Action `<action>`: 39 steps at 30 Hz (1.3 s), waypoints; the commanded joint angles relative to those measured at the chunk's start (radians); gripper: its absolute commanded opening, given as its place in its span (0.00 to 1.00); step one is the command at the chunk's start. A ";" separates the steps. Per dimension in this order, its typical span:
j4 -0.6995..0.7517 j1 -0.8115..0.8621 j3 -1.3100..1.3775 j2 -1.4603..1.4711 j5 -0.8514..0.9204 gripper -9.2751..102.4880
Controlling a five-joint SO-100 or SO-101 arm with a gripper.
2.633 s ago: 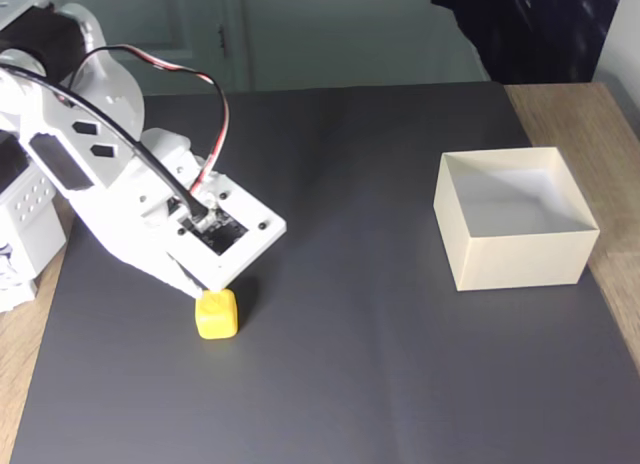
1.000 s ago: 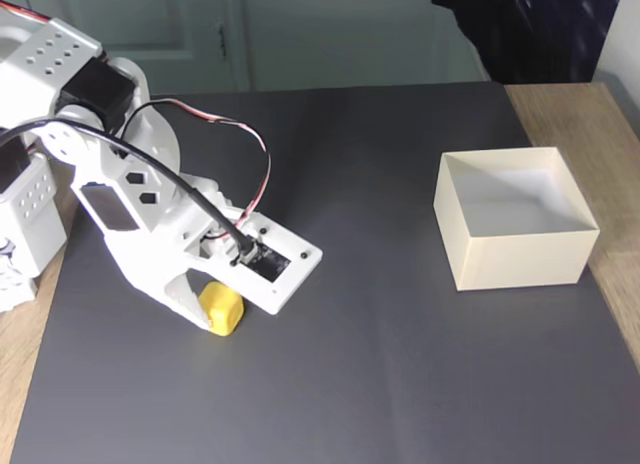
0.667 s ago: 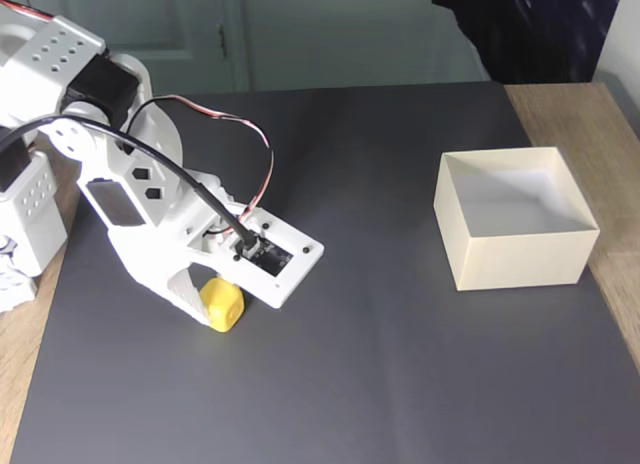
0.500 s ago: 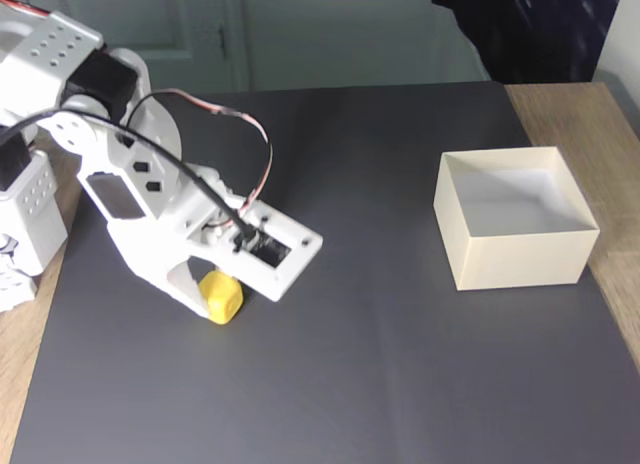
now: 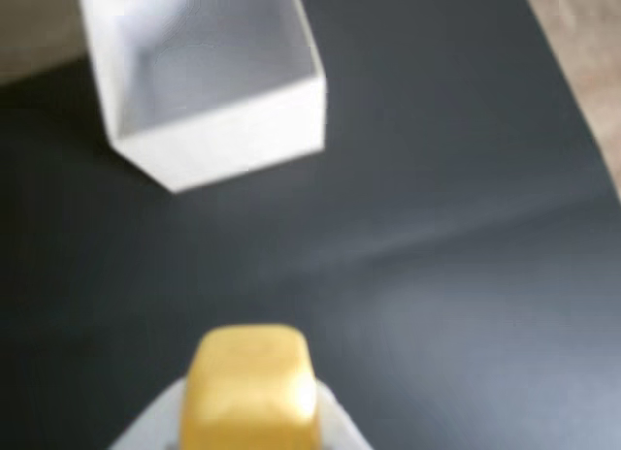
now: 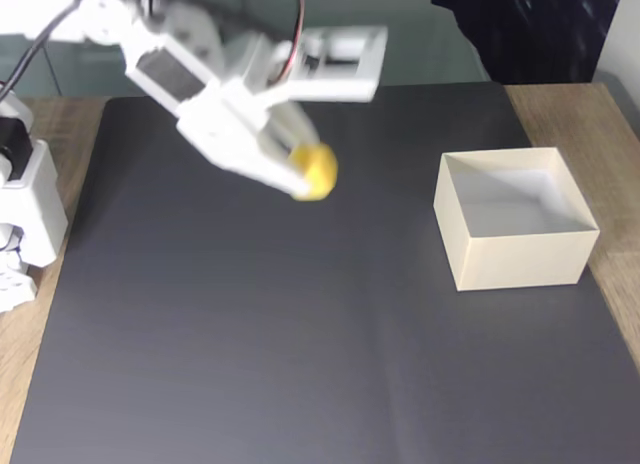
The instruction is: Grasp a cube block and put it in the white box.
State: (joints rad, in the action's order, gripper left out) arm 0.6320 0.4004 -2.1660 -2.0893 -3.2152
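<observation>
Fixed view: white arm reaches in from the upper left, blurred, with the tool (image 6: 305, 174) closed on the cube block (image 6: 314, 171) and holding it in the air above the dark mat (image 6: 300, 364), clear of the surface. Cube block is yellow, sits at the tip of the tool, left of the white box (image 6: 515, 254) and apart from it. White box stands on the right part of the mat, open top up, inside pale and bare. Mat covers most of the wooden tabletop (image 6: 600, 114), wood visible along the right and left edges. Wrist view: cube block (image 5: 250, 387) at the bottom edge between pale tool parts; white box (image 5: 209, 130) at upper left, mat (image 5: 437, 227) beneath.
</observation>
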 commanded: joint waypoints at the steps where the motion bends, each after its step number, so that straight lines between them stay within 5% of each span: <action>1: 0.002 -0.034 0.235 0.058 0.005 0.08; 22: -0.199 -0.043 0.897 0.695 0.020 0.08; 39: -0.262 0.017 1.012 0.933 0.014 0.08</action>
State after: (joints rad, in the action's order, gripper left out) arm 0.3866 0.4080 -1.2164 -1.1505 -3.1907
